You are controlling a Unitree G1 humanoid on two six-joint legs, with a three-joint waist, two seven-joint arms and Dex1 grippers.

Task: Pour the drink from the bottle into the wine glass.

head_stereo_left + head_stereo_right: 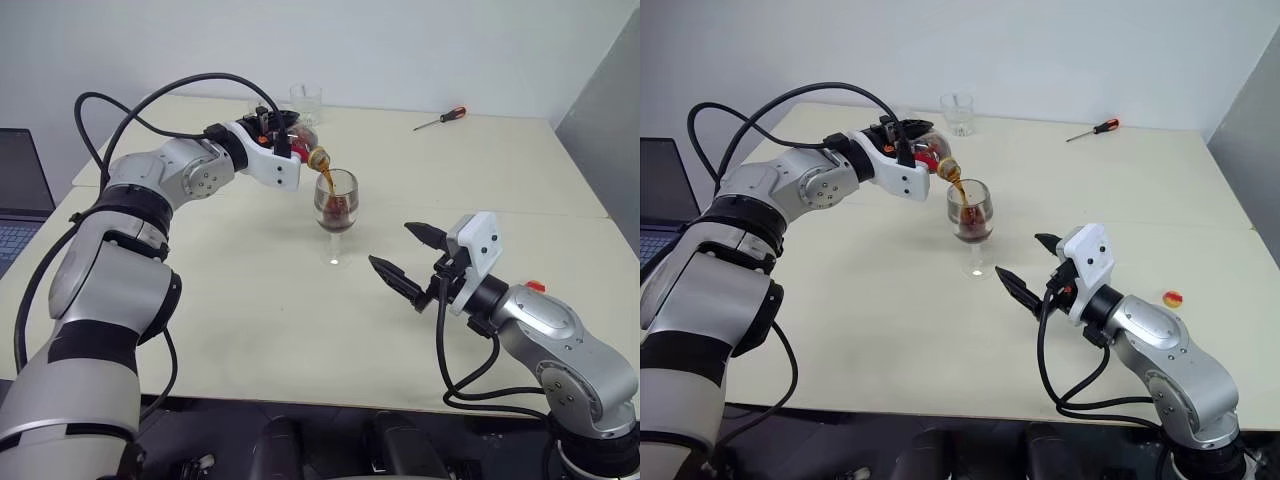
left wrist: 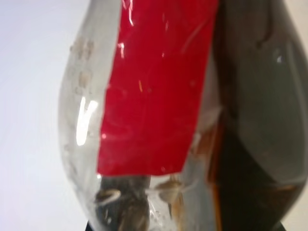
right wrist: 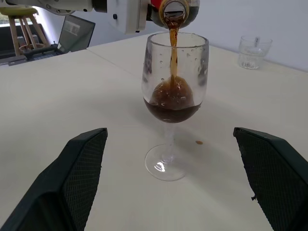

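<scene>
Left gripper (image 1: pixel 923 150): clamped on the bottle (image 1: pixel 932 152), holding it tipped nearly level above the table (image 1: pixel 860 300), mouth toward the right and over the glass rim.
Bottle: clear plastic with a red band (image 2: pixel 154 86); its open mouth sits just above the wine glass (image 3: pixel 174 101).
Drink (image 3: pixel 172 103): a thin dark brown stream falls from the bottle mouth into the bowl, where a foamy pool fills the lower part.
Wine glass: upright on the table at mid-table, foot flat, droplets clinging inside the bowl; a small brown spot lies on the table beside its foot.
Right gripper (image 1: pixel 405 255): fingers spread wide and empty, hovering low over the table, near and to the right of the glass, pointed toward it without touching.
Tumbler (image 1: pixel 957 113): clear, short, standing at the far edge of the table beyond the bottle.
Screwdriver (image 1: pixel 1093 130): red-handled, lying at the far right of the table.
Red and yellow cap (image 1: pixel 1173 299): on the table at the near right, beside the right arm.
Laptop (image 1: pixel 18 195): at the left edge.
</scene>
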